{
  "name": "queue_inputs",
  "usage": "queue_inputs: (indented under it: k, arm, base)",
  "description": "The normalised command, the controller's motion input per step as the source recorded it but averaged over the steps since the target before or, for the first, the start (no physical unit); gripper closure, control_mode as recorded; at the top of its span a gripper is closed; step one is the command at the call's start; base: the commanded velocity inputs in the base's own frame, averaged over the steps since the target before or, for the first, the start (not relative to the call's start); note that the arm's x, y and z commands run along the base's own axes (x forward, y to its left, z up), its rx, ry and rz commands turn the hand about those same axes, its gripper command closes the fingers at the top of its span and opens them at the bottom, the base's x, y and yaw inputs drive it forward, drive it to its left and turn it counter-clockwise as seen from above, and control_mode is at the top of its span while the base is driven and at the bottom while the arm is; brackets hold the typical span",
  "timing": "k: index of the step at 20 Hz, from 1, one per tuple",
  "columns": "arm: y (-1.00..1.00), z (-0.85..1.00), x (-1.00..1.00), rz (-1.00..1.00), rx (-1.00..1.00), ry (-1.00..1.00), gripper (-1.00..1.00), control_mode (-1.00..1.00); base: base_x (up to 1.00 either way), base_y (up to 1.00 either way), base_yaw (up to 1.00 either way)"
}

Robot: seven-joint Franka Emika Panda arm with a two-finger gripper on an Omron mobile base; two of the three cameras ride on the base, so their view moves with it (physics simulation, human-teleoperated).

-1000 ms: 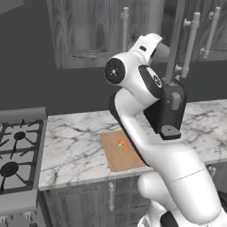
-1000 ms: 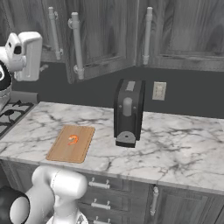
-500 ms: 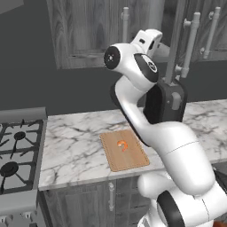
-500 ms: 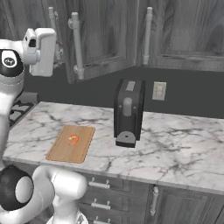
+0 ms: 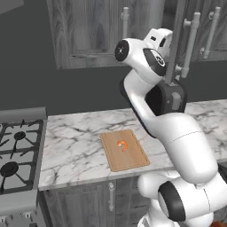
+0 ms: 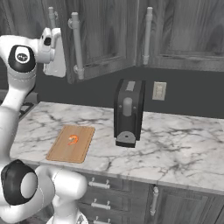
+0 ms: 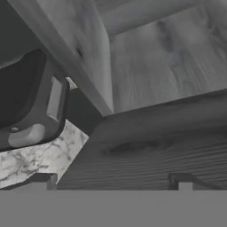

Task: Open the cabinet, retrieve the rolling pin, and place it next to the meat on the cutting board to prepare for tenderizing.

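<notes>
Hand view looks close along the dark grey wood-grain wall cabinet [image 7: 146,146], the gripper [image 7: 113,179] spread wide with nothing between its small dark fingertips [image 7: 179,179]. Its right door [image 6: 105,39] hangs partly open, the long silver bar handle [image 6: 77,46] upright just beside the hand. Below, the tiny orange curled meat [image 5: 122,145] lies on the flat light-brown wooden cutting board [image 5: 133,162], near the black coffee machine [image 6: 128,112].

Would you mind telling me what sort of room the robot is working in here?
A simulated home kitchen, it seems: a marble counter beside a gas stove, dark wood-grain wall cabinets above, and a cutting board and coffee machine set out.
</notes>
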Motion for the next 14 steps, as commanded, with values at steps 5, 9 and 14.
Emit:
queue_inputs:
  k: [5, 9, 14]
  arm:
    - [-0.71, -0.11, -0.43, -0.15, 0.00, 0.00, -1.00, -1.00]
    - [-0.74, -0.03, -0.43, -0.16, 0.00, 0.00, -1.00, -1.00]
    - [-0.75, 0.00, -0.09, -0.15, 0.00, 0.04, -1.00, -1.00]
  base:
    - [0.00, 0.00, 0.00]
    - [0.00, 0.00, 0.00]
    - [0.00, 0.00, 0.00]
